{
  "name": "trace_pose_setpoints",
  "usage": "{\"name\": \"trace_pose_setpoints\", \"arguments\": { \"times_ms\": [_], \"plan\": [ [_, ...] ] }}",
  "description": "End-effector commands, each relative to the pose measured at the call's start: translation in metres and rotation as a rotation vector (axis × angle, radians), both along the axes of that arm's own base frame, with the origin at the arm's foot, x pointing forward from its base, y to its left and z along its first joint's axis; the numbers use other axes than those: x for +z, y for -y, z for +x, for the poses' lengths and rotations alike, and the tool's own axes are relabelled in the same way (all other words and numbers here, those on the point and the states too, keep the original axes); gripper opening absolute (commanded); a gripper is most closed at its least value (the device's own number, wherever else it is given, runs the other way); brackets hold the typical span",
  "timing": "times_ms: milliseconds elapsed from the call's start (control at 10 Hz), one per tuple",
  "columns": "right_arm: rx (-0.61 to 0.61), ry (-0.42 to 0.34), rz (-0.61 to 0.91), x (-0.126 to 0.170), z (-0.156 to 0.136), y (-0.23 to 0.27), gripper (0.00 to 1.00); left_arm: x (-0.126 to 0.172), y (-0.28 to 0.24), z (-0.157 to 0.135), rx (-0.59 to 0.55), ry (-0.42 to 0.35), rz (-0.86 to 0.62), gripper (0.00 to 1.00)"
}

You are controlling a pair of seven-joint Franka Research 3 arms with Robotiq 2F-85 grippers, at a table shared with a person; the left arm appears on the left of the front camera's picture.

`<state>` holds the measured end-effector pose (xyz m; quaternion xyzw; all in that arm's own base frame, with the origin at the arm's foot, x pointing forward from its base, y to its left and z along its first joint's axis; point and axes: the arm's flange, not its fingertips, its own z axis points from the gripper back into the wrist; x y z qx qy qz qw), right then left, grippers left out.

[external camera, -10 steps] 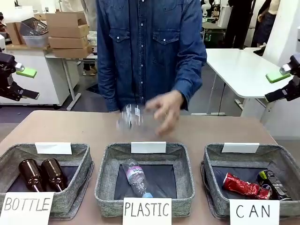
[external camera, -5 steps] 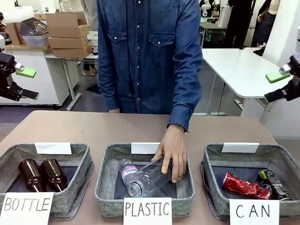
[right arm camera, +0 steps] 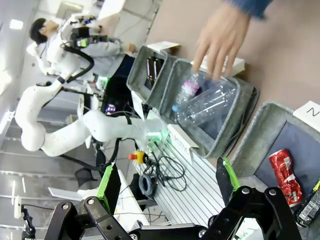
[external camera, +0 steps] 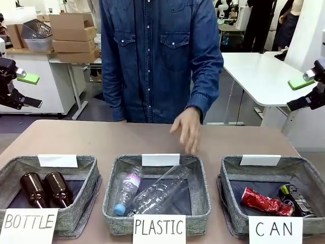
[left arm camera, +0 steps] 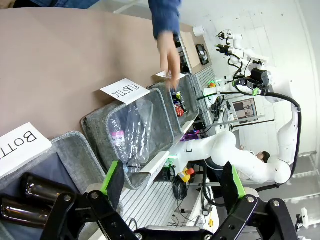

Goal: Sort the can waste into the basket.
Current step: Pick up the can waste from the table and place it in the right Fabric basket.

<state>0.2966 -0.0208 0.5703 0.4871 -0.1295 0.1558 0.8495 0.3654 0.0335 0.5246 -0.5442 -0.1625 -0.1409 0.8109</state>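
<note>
Across the front view, a brown bench (external camera: 76, 137) carries three grey fabric baskets in a row, each with a handwritten card. At picture right, the basket (external camera: 304, 175) marked "CAN" holds both cans. The red can (external camera: 266, 203) lies on its side, its long axis running from upper left to lower right. The dark can (external camera: 296, 199) lies just beside it on the right, slanting the same way, its end toward the basket's back wall. The middle basket (external camera: 114, 195), marked "PLASTIC", holds two clear plastic bottles (external camera: 152, 195) lying side by side. The left basket (external camera: 89, 175), marked "BOTTLE", holds two brown glass bottles (external camera: 45, 189) side by side. A person in a denim shirt stands at the far side, one hand (external camera: 187, 128) hovering above the middle basket's back edge. The left end effector (external camera: 15, 89) and right end effector (external camera: 307, 91) hang raised at the picture's edges, well apart from the baskets, both with fingers spread and holding nothing.

From the left wrist view, rolled sideways, the left end effector (left arm camera: 170, 185) has its green-padded fingers wide apart and empty. Beyond them lie the brown bottles (left arm camera: 35, 200), the clear bottles (left arm camera: 132, 135) and the person's hand (left arm camera: 167, 55). The cans (left arm camera: 177, 106) show as small blurred colours in the farthest basket.

From the right wrist view, the right end effector (right arm camera: 167, 187) is likewise spread and empty. The red can (right arm camera: 284, 170) lies nearest, its length running up and down the picture, and the dark can (right arm camera: 311, 202) lies at the right edge. The person's hand (right arm camera: 220, 37) hangs over the clear bottles (right arm camera: 205, 102).
</note>
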Motion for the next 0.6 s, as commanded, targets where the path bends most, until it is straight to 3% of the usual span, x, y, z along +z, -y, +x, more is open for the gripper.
{"name": "trace_pose_setpoints", "arguments": {
  "times_ms": [0, 500],
  "plan": [
    [0.014, 0.015, -0.003, -0.0022, -0.0001, -0.0002, 1.00, 0.0034, -0.0022, -0.0019, -0.006, -0.010, 0.000, 1.00],
    [0.014, 0.015, -0.003, -0.0022, -0.0001, -0.0002, 1.00, 0.0034, -0.0022, -0.0019, -0.006, -0.010, 0.000, 1.00]
  ]
}}
